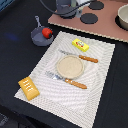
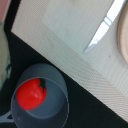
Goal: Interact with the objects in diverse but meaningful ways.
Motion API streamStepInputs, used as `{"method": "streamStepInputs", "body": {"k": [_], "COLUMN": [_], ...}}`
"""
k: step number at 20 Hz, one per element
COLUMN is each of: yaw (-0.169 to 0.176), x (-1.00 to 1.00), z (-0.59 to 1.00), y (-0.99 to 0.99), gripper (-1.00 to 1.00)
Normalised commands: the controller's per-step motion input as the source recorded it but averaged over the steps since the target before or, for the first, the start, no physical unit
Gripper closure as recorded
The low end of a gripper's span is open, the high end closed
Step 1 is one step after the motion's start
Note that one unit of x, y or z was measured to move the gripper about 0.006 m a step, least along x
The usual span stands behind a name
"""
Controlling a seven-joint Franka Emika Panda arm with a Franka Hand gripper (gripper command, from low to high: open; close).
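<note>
Tomato (image 1: 46,32) sits inside the grey pan (image 1: 40,36) near the table's far edge; I judge it light, smooth, roll-prone, best pinched across its middle. Gripper's state I cannot tell.

Pincer (image 1: 66,8) cut off at the exterior view's top edge, its jaws unreadable. Wrist view crops the pan (image 2: 37,117), knife (image 2: 105,27) and plate (image 2: 124,35); packet (image 1: 80,45) print illegible.

The robot's hand (image 1: 66,7) looks grey-blue and blocky, with a dark cable arcing from it.
</note>
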Motion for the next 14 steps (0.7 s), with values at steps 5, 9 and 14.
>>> {"method": "streamStepInputs", "body": {"k": [5,9,14], "yaw": [-0.124,-0.092,-0.098], "x": [0.25,0.37,0.31], "z": [-0.23,-0.25,-0.13], "y": [-0.35,0.05,0.11], "gripper": [-1.00,-1.00,-1.00]}}
